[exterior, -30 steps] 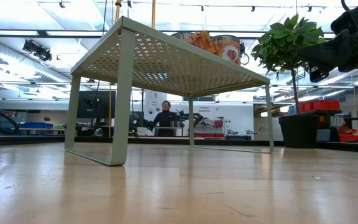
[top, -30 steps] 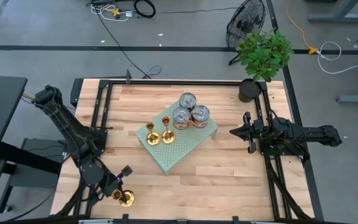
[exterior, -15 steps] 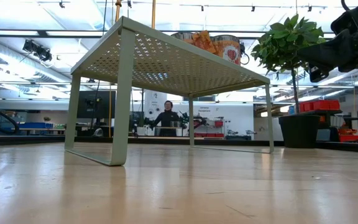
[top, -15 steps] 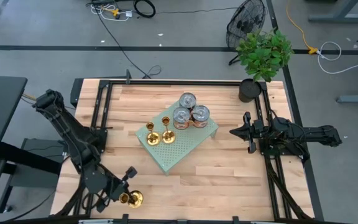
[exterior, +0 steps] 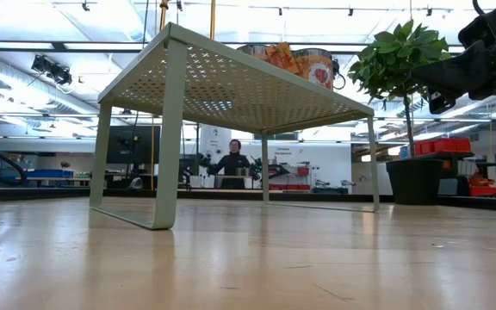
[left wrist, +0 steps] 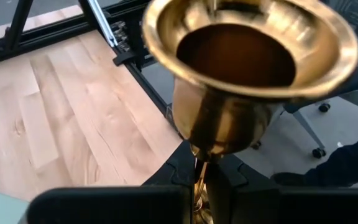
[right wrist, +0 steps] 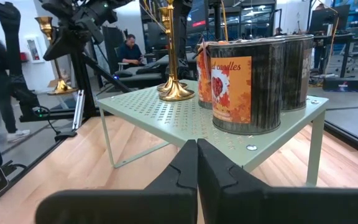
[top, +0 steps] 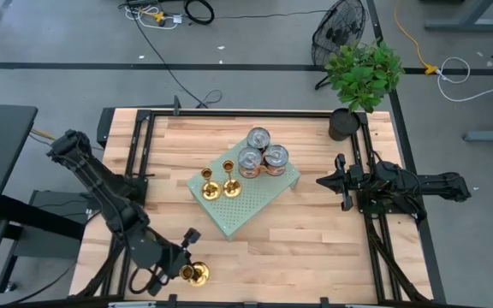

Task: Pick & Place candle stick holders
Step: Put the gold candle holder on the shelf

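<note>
Two gold candle stick holders (top: 210, 188) (top: 229, 183) stand upright by their round bases on a pale green perforated shelf (top: 248, 210) at the table's middle, beside three tin cans (top: 249, 161). A third candle stick holder (top: 198, 274) is up over the table's near left edge, with my left gripper (top: 187, 269) shut on it. In the left wrist view its wide flared, hollow end (left wrist: 247, 56) fills the picture beyond the fingers. My right gripper (top: 321, 181) waits shut at the table's right side, pointing level at the shelf. My left gripper pinches the holder's thin stem (left wrist: 199, 175) between its two fingers, just behind the flared gold end. The fingers slant downward from the table's left side and lie across the stem. The holder is lifted clear of the table.
A potted plant (top: 362, 73) stands at the far right corner. Black frame rails (top: 144, 141) run along the table's left, far and right sides. Bare wood lies between the shelf and the near edge. In the room behind, a person (exterior: 233, 161) sits far off.
My left gripper has risen and gone toward the table's right along the near edge, still shut on the candle stick holder, which has travelled with it clear of the table. My right arm has kept still.
</note>
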{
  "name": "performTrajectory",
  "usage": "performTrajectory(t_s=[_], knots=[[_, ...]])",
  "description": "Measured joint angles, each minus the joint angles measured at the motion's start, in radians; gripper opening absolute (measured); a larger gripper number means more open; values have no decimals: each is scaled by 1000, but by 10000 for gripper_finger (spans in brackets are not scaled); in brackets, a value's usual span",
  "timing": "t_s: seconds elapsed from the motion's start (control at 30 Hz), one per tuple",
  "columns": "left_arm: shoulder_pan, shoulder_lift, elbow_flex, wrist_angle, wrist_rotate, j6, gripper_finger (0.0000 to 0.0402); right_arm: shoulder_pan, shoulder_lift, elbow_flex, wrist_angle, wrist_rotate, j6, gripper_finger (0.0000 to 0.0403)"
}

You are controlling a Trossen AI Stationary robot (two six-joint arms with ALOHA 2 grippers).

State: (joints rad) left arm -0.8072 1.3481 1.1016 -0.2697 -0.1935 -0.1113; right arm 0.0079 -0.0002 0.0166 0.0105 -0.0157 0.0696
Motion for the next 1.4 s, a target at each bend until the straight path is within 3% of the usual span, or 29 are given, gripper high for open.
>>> performTrajectory(t_s=[0.47,0.73,1.4], knots=[[67,8,13,1,15,3,21,0,0,0,0,0,0,3],[171,7,13,2,61,-8,21,0,0,0,0,0,0,3],[423,7,12,2,13,-43,21,0,0,0,0,0,0,3]])
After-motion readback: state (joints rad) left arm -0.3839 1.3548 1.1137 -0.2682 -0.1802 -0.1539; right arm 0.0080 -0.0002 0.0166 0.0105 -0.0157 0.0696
